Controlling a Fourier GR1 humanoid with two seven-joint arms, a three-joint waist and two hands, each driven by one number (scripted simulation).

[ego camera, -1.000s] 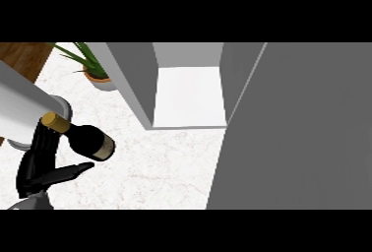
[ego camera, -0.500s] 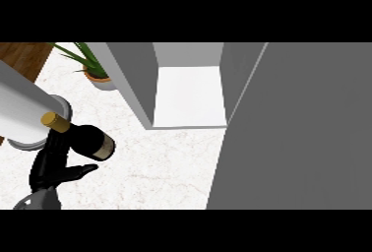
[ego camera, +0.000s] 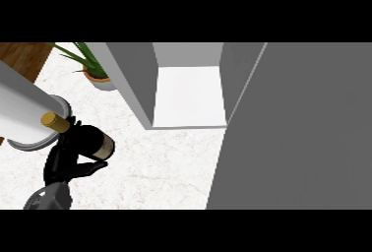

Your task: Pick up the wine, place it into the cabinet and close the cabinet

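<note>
The wine bottle (ego camera: 93, 142) is dark with a tan label band and a tan cork (ego camera: 54, 121). It stands on the white marble counter (ego camera: 160, 170) at the left of the head view. My left hand (ego camera: 64, 165) is still open round the bottle's lower part, below a white cylinder (ego camera: 25, 110). The cabinet (ego camera: 187, 96) stands open at the upper middle, its white inside bare. The bottle is left of the cabinet's opening and outside it. My right hand does not show.
The cabinet's grey door (ego camera: 305, 128) stands swung out and fills the right side of the view. A potted green plant (ego camera: 94, 71) sits on the counter just left of the cabinet's side wall. A wooden surface (ego camera: 22, 56) shows at the far upper left.
My forearm has come further into view at the lower left. The bottle has not shifted, and is not yet held in my left hand.
</note>
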